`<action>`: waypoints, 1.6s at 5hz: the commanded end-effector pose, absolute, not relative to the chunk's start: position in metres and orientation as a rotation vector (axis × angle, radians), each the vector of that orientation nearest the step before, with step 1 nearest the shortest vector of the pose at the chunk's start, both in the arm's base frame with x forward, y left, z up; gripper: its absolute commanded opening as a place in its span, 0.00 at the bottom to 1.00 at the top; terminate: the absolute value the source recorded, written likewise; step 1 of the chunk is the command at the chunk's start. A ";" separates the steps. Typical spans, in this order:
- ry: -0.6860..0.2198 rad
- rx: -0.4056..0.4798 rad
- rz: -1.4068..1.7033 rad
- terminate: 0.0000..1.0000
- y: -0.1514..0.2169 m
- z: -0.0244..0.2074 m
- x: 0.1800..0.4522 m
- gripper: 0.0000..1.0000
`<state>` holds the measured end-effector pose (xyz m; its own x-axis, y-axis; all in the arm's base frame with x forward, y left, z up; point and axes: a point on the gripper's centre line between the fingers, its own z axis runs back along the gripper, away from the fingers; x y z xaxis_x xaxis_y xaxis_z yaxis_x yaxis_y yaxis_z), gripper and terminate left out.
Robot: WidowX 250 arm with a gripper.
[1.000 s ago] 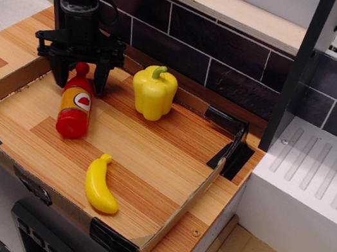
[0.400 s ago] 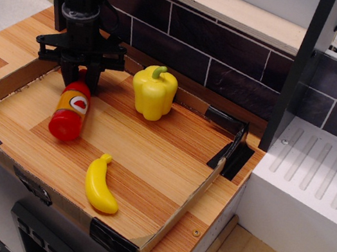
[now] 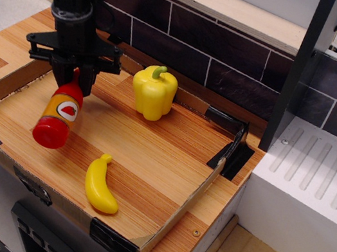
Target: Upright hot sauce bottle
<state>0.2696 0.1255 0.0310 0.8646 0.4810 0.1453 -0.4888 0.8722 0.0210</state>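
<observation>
The hot sauce bottle is red with an orange label and a white oval. It is tilted, cap end up and base toward the front left, resting on the wooden tray floor. My black gripper comes down from above at the back left and is shut on the bottle's neck. The cap is hidden between the fingers.
A yellow bell pepper stands at the back of the tray, right of the gripper. A yellow banana lies near the front edge. Low cardboard walls ring the tray. A dark tiled wall stands behind, a white counter to the right.
The gripper closed on the bottle's neck, then rose and shifted left. The bottle went from lying on the tray to resting tilted on it.
</observation>
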 end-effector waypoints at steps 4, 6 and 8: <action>-0.828 0.113 0.512 0.00 0.139 0.096 0.302 0.00; -1.077 0.194 0.462 0.00 0.139 0.098 0.307 0.00; -1.298 0.209 0.435 0.00 0.139 0.103 0.312 0.00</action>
